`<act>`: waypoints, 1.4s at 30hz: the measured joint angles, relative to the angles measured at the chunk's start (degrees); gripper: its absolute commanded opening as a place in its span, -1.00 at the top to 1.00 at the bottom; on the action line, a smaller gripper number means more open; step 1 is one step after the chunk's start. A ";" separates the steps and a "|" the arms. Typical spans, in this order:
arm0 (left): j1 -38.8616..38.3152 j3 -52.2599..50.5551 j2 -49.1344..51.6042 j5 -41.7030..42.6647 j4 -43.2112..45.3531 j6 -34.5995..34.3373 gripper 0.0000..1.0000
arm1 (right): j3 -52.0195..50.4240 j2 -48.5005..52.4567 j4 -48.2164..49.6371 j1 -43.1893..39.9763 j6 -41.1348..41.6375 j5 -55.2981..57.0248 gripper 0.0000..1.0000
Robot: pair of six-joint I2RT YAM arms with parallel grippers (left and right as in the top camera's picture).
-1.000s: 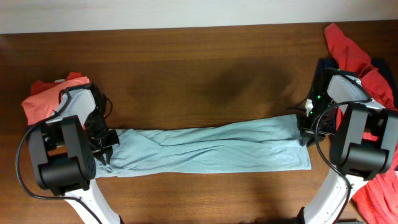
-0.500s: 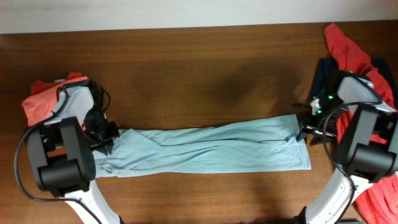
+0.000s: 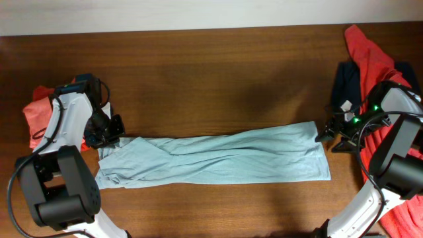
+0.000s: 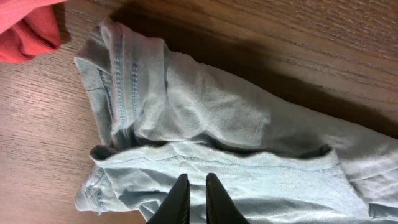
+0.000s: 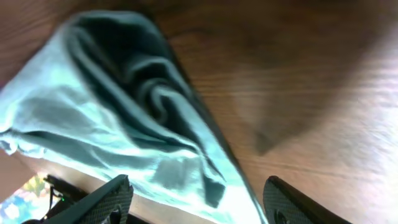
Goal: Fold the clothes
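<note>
Coral-red tee (image 3: 404, 210) cut off at the overhead's lower-right corner (navy piece (image 3: 346, 82) partly covered).

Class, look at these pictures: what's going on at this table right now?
Two robot arms are working on a pale blue T-shirt, which lies drawn out in a long wrinkled band across the wooden table. The left gripper is shut at the shirt's left end; whether it pinches cloth is unclear. The right gripper stands open just off the right end, holding nothing. Coral-red clothes wait at both table ends, with a navy piece on the right.
</note>
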 measured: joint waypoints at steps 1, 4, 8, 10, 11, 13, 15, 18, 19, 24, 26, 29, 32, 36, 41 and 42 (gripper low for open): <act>0.00 0.00 0.00 0.07 0.00 0.00 0.78 | -0.09 0.00 0.61 0.17 -0.63 -0.57 -0.48; 0.00 0.00 0.00 0.39 0.00 0.00 0.78 | -1.40 -0.02 3.76 0.48 -1.68 -1.62 -0.49; 0.00 0.00 0.00 0.70 0.00 0.02 0.78 | -5.03 -1.51 7.54 0.52 -2.01 -3.23 -0.49; 0.00 0.00 0.00 0.83 0.00 0.00 0.77 | -7.04 -2.84 9.73 0.52 -2.03 -3.98 -0.48; 0.00 0.00 0.00 0.85 -0.02 0.00 0.77 | -7.82 -3.34 10.56 0.50 -2.01 -4.31 -0.46; 0.00 0.00 0.00 1.01 -0.07 0.00 0.77 | -9.14 -4.15 11.82 0.52 -1.84 -4.96 -0.32; 0.00 0.00 0.00 1.05 -0.07 0.00 0.77 | -9.88 -4.22 12.15 0.57 -1.53 -5.73 -0.09; 0.00 0.00 0.00 1.07 -0.11 0.02 0.77 | -10.88 -3.96 11.39 1.66 -1.55 -6.19 -0.01; 0.00 0.00 0.00 1.07 -0.17 0.02 0.77 | -11.06 -3.89 10.95 2.32 -1.44 -6.16 0.05; 0.00 0.00 0.00 1.07 -0.46 0.02 0.77 | -11.65 -3.17 10.38 6.84 -1.81 -5.57 0.75; 0.00 0.00 0.00 1.11 -0.52 0.02 0.77 | -11.89 -2.67 10.43 8.24 -1.40 -5.11 0.92; 0.00 0.00 0.00 1.29 -0.59 0.02 0.79 | -11.96 -2.47 10.23 9.22 -1.36 -5.14 0.92; 0.00 0.00 0.00 1.68 -0.68 0.02 0.79 | -11.93 -2.45 10.14 8.96 -1.27 -5.14 0.92; 0.00 0.00 -0.02 2.40 -0.74 0.02 0.79 | -9.49 -2.05 7.58 7.30 1.49 -1.40 0.92; 0.00 0.00 -1.22 2.78 -0.83 0.02 0.79 | -1.64 -1.68 1.46 3.65 4.92 5.68 0.92; 0.00 0.00 -1.62 2.78 -0.90 0.02 0.79 | 0.48 -1.64 -0.24 3.06 5.42 7.10 0.91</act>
